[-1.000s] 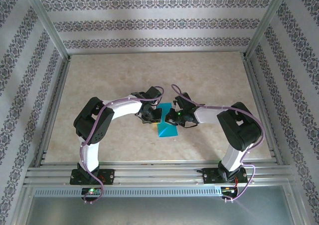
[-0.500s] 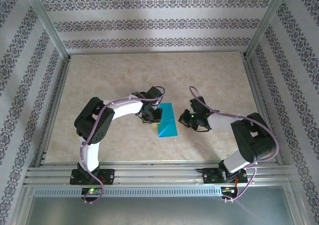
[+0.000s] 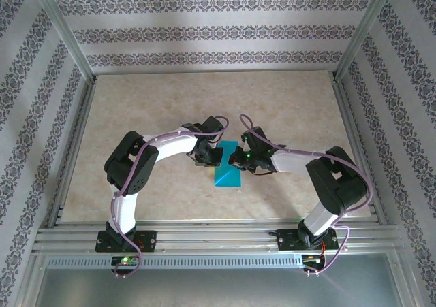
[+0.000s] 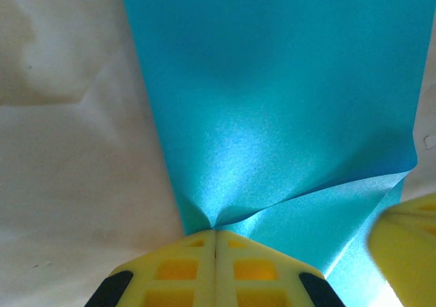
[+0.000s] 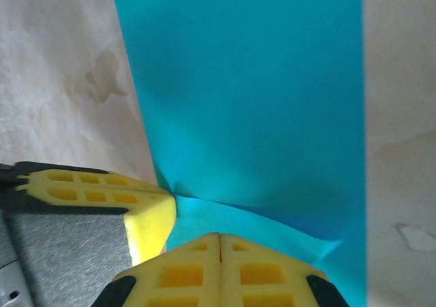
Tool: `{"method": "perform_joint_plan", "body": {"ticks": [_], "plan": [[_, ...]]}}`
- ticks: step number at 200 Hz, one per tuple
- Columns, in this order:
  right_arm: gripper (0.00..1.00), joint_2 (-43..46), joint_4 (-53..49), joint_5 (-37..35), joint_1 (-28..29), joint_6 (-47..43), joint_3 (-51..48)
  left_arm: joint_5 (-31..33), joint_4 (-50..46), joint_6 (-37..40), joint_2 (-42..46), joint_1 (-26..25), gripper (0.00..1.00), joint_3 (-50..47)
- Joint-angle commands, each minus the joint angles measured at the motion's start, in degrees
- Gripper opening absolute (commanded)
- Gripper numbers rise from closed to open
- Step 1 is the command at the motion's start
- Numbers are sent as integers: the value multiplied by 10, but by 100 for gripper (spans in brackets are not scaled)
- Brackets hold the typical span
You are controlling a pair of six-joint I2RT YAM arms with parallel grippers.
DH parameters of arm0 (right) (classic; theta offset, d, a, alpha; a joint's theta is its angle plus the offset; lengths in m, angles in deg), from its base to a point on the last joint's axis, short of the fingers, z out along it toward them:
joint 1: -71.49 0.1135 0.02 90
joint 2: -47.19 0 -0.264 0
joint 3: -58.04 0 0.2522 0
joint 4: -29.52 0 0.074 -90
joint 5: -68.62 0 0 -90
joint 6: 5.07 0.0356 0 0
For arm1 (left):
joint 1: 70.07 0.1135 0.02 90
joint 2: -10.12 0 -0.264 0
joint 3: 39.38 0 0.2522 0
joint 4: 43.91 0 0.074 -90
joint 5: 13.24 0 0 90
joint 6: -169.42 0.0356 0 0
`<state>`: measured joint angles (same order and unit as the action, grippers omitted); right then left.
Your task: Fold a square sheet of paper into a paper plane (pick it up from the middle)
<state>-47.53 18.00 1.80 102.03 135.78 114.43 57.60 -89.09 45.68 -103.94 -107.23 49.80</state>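
While the two grippers, left gripper (image 3: 210,158) and right gripper (image 3: 236,158), both stand clamped shut, only the left one's tips touching it, the one square sheet of paper (image 3: 228,176) lies creased between them, mid-table (image 3: 136,103).

The right arm (image 3: 294,161) has swung back over the paper (image 3: 228,176).

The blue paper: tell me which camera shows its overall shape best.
Top external: the blue paper shows most of its outline on the table. Both wrist views crop it to close-ups of one creased part.
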Motion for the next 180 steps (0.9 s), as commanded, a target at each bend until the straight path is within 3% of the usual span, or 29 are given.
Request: {"method": "perform_joint_plan", "body": {"ticks": [1, 54, 86, 116, 180], "plan": [[0, -19, 1, -8, -6, 8, 9, 68, -44, 17, -47, -1, 0, -21], [0, -5, -22, -61, -61, 61, -44, 79, -50, 20, -49, -1, 0, -27], [0, 51, -19, -88, -81, 70, -76, 77, -49, 22, -51, -1, 0, -24], [0, 84, -9, -68, -59, 32, -59, 75, -49, 24, -52, -1, 0, -18], [0, -6, 30, 23, 6, 25, -15, 70, -47, 22, -49, -1, 0, -14]]}}
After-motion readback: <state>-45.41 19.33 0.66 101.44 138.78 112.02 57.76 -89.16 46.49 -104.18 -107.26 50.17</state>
